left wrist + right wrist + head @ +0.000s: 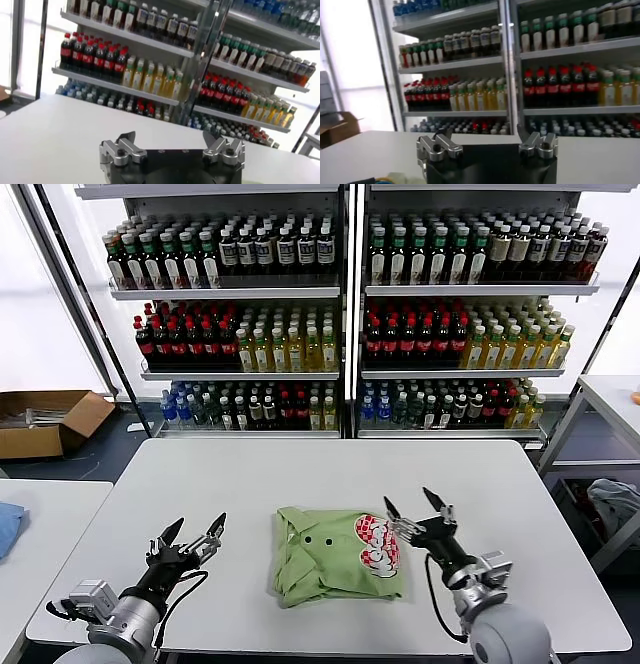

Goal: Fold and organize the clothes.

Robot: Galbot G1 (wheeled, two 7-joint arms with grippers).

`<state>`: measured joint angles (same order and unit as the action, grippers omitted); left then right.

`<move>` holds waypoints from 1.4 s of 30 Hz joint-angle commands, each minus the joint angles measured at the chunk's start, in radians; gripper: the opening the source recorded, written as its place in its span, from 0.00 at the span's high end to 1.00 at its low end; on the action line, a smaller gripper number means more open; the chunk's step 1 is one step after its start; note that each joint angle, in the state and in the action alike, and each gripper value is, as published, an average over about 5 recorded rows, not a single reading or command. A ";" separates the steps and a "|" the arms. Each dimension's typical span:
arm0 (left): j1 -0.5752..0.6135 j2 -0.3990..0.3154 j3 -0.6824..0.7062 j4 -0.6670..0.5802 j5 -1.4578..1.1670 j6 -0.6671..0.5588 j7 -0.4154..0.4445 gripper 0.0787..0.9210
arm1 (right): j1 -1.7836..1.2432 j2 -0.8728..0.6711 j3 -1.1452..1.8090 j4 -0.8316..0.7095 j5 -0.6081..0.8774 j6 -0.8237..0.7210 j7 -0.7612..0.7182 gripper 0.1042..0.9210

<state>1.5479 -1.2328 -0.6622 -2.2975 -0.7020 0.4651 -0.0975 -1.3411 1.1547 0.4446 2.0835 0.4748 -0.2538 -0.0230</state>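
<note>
Lying folded, shirt [338, 552] between left end effector [196, 536], right end effector [418, 512]

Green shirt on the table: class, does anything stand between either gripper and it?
Nothing visible does. The green shirt lies folded on the white table. The left gripper, fingers open, has only bare tabletop between it and the shirt. The right gripper, also open, is at the shirt's edge beside the printed graphic.
</note>
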 commanded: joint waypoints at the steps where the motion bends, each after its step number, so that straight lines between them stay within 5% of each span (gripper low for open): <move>1: 0.005 -0.007 -0.024 0.009 0.067 -0.074 0.094 0.12 | -0.280 0.050 0.327 0.081 -0.027 0.075 -0.123 0.12; 13: 0.045 -0.037 -0.030 0.067 0.272 -0.257 0.199 0.12 | -0.338 0.075 0.355 0.089 -0.104 0.117 -0.153 0.12; 42: 0.098 -0.100 -0.108 0.051 0.354 -0.313 0.294 0.12 | -0.391 0.088 0.361 0.075 -0.105 0.163 -0.191 0.12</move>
<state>1.6312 -1.3182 -0.7557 -2.2425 -0.3754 0.1709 0.1729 -1.7143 1.2373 0.7943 2.1679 0.3712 -0.1008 -0.2045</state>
